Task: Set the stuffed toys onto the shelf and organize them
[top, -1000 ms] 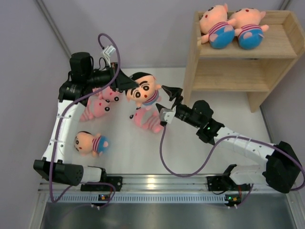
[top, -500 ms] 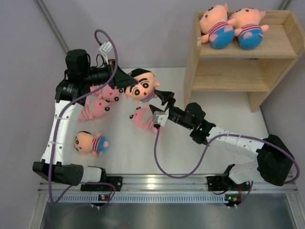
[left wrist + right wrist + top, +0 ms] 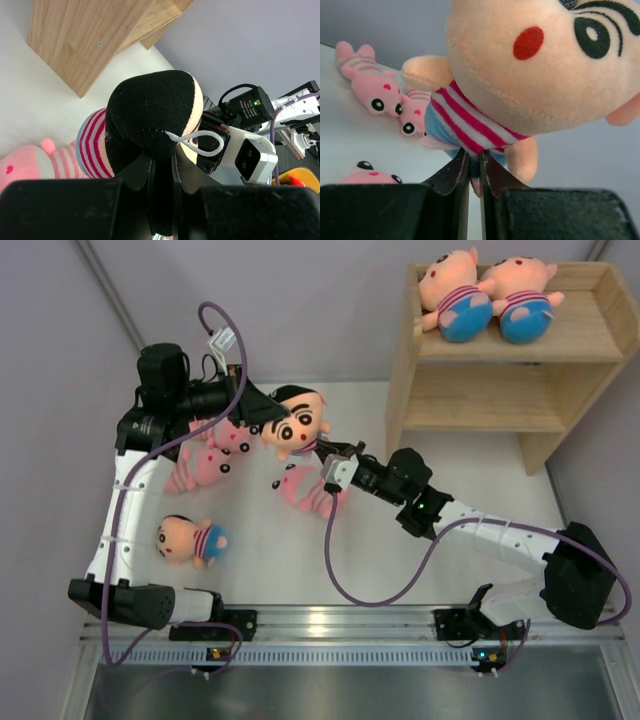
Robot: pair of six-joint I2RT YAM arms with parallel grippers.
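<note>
Left claw [image 3: 268, 418] clamped on black hair of the doll [image 3: 298, 425], right claw [image 3: 475, 161] pinching its striped shirt; held mid-frame above the desk [image 3: 270, 550], likely for passing toward the shelf [image 3: 403, 390] at upper right.

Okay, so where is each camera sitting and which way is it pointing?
Top external: above and behind, looking down on the table, the shelf and both arms.
Left wrist: behind the left gripper, seen at bottom, facing the black-haired doll from its hair side.
Right wrist: behind the right gripper, seen at bottom, facing that doll's striped front.
Shared: both wrist views show that one doll.
</note>
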